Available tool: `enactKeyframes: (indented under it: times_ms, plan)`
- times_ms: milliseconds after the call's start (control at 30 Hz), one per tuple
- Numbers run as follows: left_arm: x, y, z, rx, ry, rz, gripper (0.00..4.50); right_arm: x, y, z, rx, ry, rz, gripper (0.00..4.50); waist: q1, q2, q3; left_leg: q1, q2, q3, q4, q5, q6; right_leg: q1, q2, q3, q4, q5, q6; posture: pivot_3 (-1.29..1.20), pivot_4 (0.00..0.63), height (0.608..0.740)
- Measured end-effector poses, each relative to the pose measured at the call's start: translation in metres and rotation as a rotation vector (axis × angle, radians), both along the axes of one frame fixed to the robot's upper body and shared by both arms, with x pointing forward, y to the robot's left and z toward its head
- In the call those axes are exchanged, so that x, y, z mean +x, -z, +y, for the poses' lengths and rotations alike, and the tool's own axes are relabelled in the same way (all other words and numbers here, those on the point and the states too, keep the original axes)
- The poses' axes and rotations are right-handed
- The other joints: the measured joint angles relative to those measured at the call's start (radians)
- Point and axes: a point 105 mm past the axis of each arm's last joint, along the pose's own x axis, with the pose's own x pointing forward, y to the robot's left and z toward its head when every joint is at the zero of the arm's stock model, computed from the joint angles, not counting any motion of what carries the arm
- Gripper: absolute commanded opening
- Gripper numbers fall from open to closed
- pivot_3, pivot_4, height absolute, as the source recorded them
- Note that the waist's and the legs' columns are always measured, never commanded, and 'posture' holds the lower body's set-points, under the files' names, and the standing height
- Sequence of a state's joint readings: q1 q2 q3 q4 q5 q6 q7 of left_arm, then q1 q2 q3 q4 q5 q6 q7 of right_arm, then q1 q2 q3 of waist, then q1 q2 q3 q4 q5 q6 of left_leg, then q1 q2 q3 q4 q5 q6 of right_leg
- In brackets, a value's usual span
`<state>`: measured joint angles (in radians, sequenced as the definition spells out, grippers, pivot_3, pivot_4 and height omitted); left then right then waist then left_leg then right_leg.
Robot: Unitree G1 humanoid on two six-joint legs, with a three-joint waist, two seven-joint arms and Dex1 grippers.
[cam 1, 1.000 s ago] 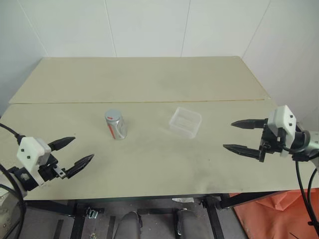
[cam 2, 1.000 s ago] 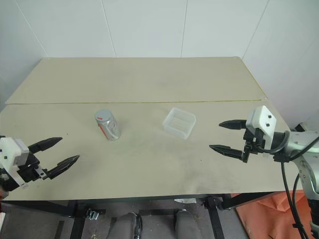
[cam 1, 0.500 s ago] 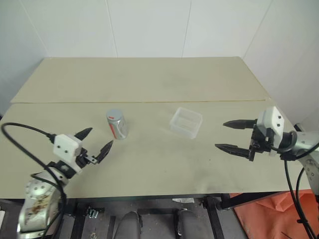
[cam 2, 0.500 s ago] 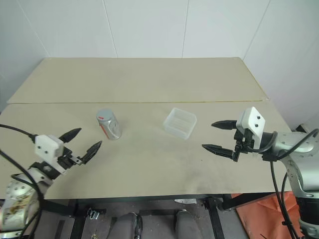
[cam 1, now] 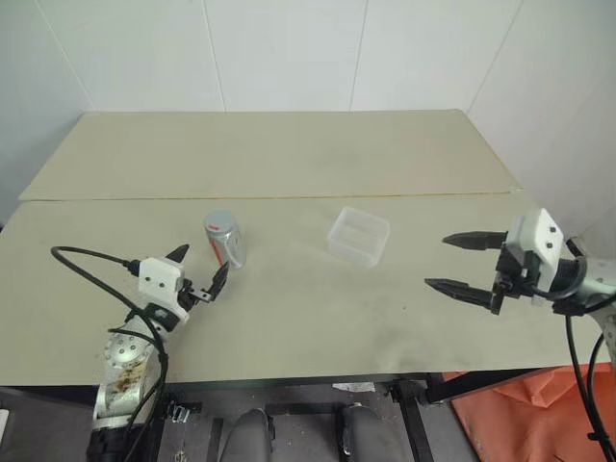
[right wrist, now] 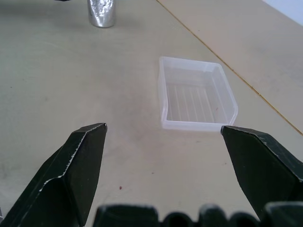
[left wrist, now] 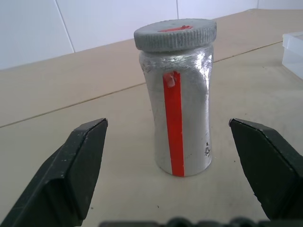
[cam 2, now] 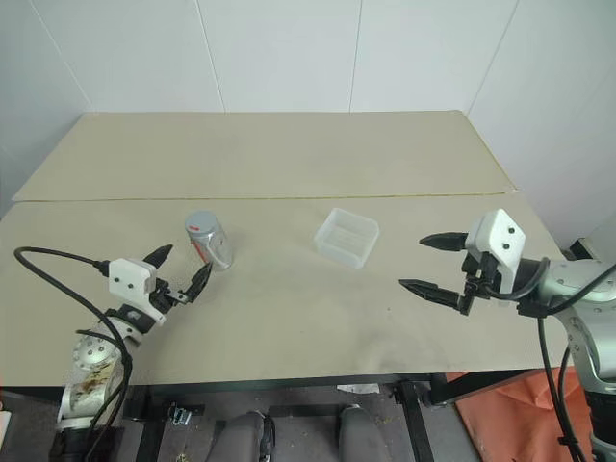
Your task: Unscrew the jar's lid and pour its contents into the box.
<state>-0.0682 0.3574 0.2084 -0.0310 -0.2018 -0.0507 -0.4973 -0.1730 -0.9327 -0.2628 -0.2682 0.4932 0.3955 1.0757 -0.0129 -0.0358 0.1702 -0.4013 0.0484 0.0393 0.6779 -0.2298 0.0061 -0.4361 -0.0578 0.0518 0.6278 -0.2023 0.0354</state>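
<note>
Left wrist view puts us right at the jar (left wrist: 178,104): upright on the table (cam 1: 289,318), silvery body with a red stripe down its side, the grey ribbed lid (left wrist: 175,34) seated on top with a red mark across it. Our left gripper (cam 1: 201,273) has its two black fingers (left wrist: 73,165) spread wide, one to either side of the jar and clear of it; the jar sits between the line of the tips but a little beyond them, not touched.

From the head views, we see the jar standing on the near board of the table, left of centre, close behind the left gripper's tips. The box (cam 1: 358,236) lies to the jar's right, well apart from it, near the seam (cam 1: 269,198) where the near and far boards meet. It is clear plastic, sits flat and open side up, and we make out ribbed lines on its floor; we see nothing lying in it.

Our right gripper (cam 1: 460,263) hangs above the table's right end, fingers wide apart and pointing leftward toward the box, holding nothing. Right wrist view frames the box between its two fingers, some way ahead of the tips, with the jar farther off.

White wall panels (cam 1: 289,53) stand behind the table.
</note>
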Motion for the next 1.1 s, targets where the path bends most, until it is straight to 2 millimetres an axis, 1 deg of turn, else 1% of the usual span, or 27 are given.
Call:
enactKeyframes:
  times_ms: [133, 300, 467, 567, 633, 733, 767, 1000, 1100]
  plan:
    - [0.011, -0.001, -0.005, 0.003, 0.016, -0.014, 4.48, 0.001, -0.001, 0.000, 0.001, 0.010, -0.007, 4.50, 0.001, 0.000, 0.000, 0.000, 0.000, 0.000, 0.000, 0.000, 0.000, 0.000, 0.000, 0.000, 0.000, 0.001, 0.002, 0.00, 0.150, 0.740]
    - [0.025, 0.002, -0.011, -0.020, 0.018, -0.017, 4.48, -0.002, 0.002, 0.001, -0.004, 0.016, -0.009, 4.50, 0.001, 0.000, 0.000, -0.001, 0.000, 0.000, 0.000, 0.000, 0.000, 0.000, 0.000, 0.000, -0.001, 0.002, 0.003, 0.00, 0.150, 0.740]
    - [0.034, 0.005, -0.019, -0.048, 0.034, -0.020, 4.48, -0.004, 0.000, -0.002, -0.005, 0.041, -0.023, 4.50, 0.001, 0.000, 0.000, -0.002, -0.001, 0.000, 0.000, 0.000, 0.000, 0.000, 0.000, 0.000, -0.001, 0.002, 0.003, 0.00, 0.150, 0.740]
    - [0.037, 0.004, -0.023, -0.050, 0.052, -0.027, 3.88, -0.006, 0.003, -0.003, -0.007, 0.049, -0.016, 4.50, 0.001, 0.000, 0.000, -0.001, -0.001, 0.000, 0.000, 0.000, 0.000, 0.000, 0.000, 0.000, -0.001, 0.002, 0.004, 0.00, 0.150, 0.740]
    - [0.041, 0.005, -0.023, -0.055, 0.054, -0.023, 3.29, -0.007, 0.004, -0.004, -0.008, 0.051, -0.014, 4.50, 0.001, 0.000, 0.000, -0.001, -0.001, 0.000, 0.000, 0.000, 0.000, 0.000, 0.000, 0.000, -0.001, 0.002, 0.004, 0.00, 0.150, 0.740]
    - [0.044, 0.008, -0.025, -0.078, 0.062, -0.020, 2.25, -0.009, 0.002, -0.005, -0.011, 0.057, -0.022, 4.50, 0.001, 0.000, 0.000, -0.002, -0.001, 0.000, 0.000, 0.000, 0.000, 0.000, 0.000, 0.000, -0.001, 0.002, 0.004, 0.00, 0.150, 0.740]
    - [0.045, 0.008, -0.026, -0.082, 0.066, -0.021, 1.99, -0.009, 0.001, -0.005, -0.011, 0.059, -0.026, 4.50, 0.001, 0.000, 0.000, -0.002, -0.001, 0.000, 0.000, 0.000, 0.000, 0.000, 0.000, 0.000, -0.001, 0.002, 0.004, 0.00, 0.150, 0.740]
    - [0.047, 0.009, -0.027, -0.084, 0.073, -0.030, 1.95, -0.009, 0.000, -0.006, -0.011, 0.061, -0.029, 4.50, 0.001, 0.000, 0.000, -0.001, -0.001, 0.000, 0.000, 0.000, 0.000, 0.000, 0.000, 0.000, -0.001, 0.003, 0.004, 0.00, 0.150, 0.740]
    - [0.047, 0.009, -0.027, -0.087, 0.076, -0.028, 1.95, -0.008, -0.004, -0.004, -0.010, 0.056, -0.044, 4.50, 0.001, 0.000, 0.000, -0.001, -0.001, 0.000, 0.000, 0.000, 0.000, 0.000, 0.000, 0.000, -0.001, 0.003, 0.004, 0.00, 0.150, 0.740]
